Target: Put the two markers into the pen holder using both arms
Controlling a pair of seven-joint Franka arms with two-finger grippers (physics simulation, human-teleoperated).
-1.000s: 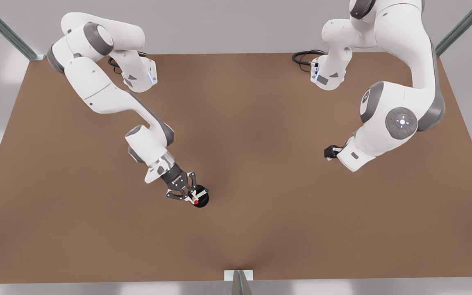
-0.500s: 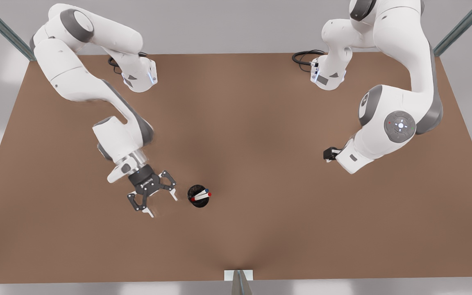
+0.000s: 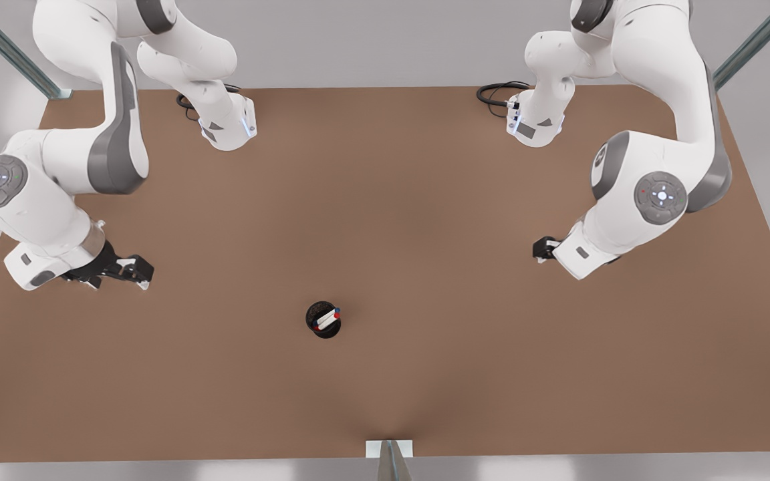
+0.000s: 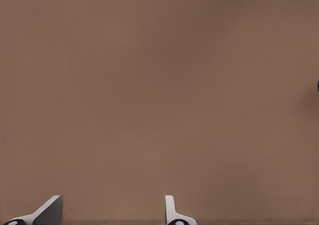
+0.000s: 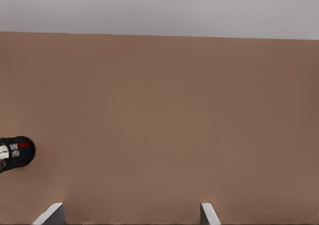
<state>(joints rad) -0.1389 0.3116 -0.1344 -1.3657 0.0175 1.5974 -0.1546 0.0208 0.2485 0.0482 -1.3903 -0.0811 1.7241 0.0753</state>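
The black pen holder [image 3: 314, 309] stands near the table's middle, toward the front edge. Both markers lean inside it side by side, the red-capped marker [image 3: 319, 326] and the blue-capped marker [image 3: 335, 311]. In the right wrist view the holder [image 5: 14, 160] holds the red [image 5: 24, 146] and blue [image 5: 25, 153] caps. My left gripper [image 3: 142, 275] hangs open and empty at the front view's left, far from the holder; its fingertips [image 4: 51, 208] are spread. My right gripper [image 3: 537, 250] waits open at the front view's right, fingertips [image 5: 208, 213] wide apart.
The brown table [image 3: 425, 374] spreads around the holder. The two arm bases [image 3: 228, 127] [image 3: 535, 123] and a black cable coil [image 3: 495, 92] sit along the far edge. A metal bracket [image 3: 389, 449] marks the front edge.
My left gripper let go of the marker at the holder and swung far toward the front view's left. Both markers now rest in the holder. The right arm barely moved.
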